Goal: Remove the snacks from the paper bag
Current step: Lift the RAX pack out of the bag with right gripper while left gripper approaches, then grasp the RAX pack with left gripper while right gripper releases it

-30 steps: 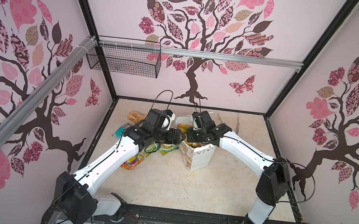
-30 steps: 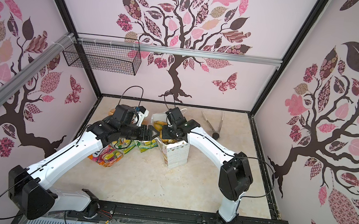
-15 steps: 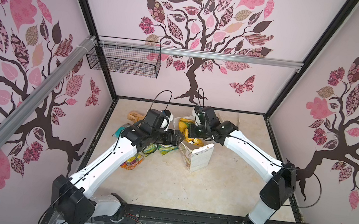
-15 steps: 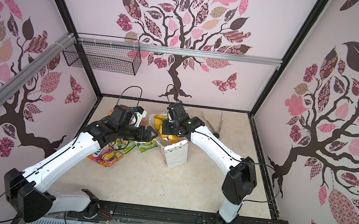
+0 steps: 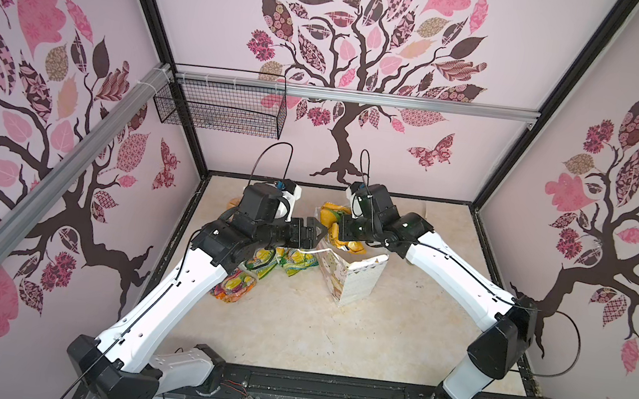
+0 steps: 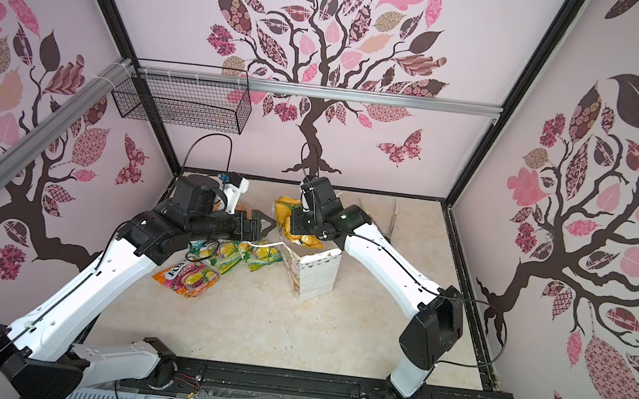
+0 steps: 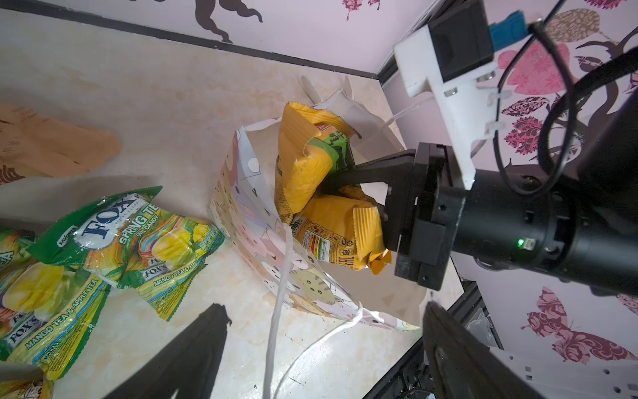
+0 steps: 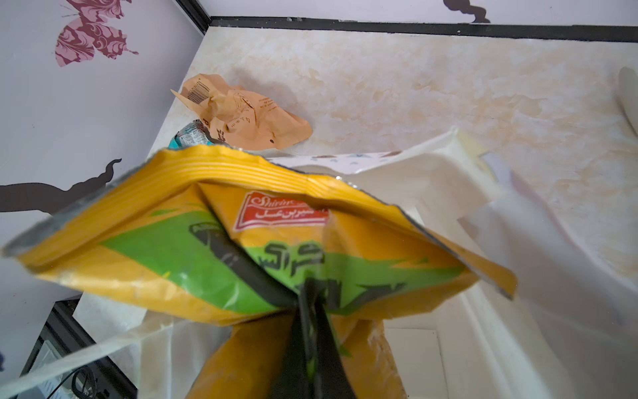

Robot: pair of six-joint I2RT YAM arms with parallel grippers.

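The white paper bag (image 5: 357,281) (image 6: 316,275) (image 7: 255,238) stands mid-table, mouth open. My right gripper (image 5: 337,228) (image 6: 291,222) (image 7: 331,178) (image 8: 309,300) is shut on a yellow-orange snack packet (image 5: 332,214) (image 6: 284,209) (image 7: 300,172) (image 8: 241,241) with a green band, held above the bag's far-left rim. More yellow foil (image 7: 340,235) hangs below it at the mouth. My left gripper (image 5: 315,235) (image 6: 266,225) (image 7: 324,311) is open beside the bag's left rim, its fingers either side of a rope handle (image 7: 279,311). Green-and-yellow packets (image 5: 293,258) (image 6: 235,254) (image 7: 131,235) lie left of the bag.
An orange candy packet (image 5: 233,285) (image 6: 190,276) lies under my left forearm. A tan-orange packet (image 8: 241,117) (image 7: 51,145) and a teal one (image 8: 188,136) sit near the back left corner. A black wire basket (image 5: 221,108) hangs on the back wall.
My right gripper has risen with the yellow-orange packet, lifting it out of the bag's mouth. My left gripper's jaws have spread wider beside the rim.
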